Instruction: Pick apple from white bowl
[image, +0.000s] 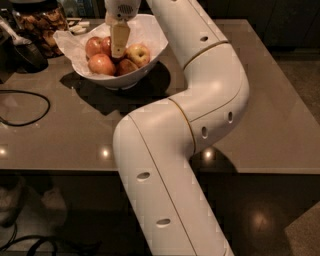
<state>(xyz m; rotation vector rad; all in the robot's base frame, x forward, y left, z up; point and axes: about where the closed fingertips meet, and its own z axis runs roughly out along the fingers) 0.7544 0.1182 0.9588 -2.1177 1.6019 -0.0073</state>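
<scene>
The white bowl stands at the far left of the brown table, lined with crumpled white paper. It holds several apples: a deep red apple at the front left, two more red ones behind it, and a yellow-orange blushed apple on the right. My gripper hangs from the white arm slanting down into the bowl. Its tip is among the apples, between the back red ones and the blushed one.
A glass jar of brown snacks stands behind the bowl on the left, beside a dark object. A black cable loops on the table's left. My arm's white links cross the table's middle. The table's front edge is near.
</scene>
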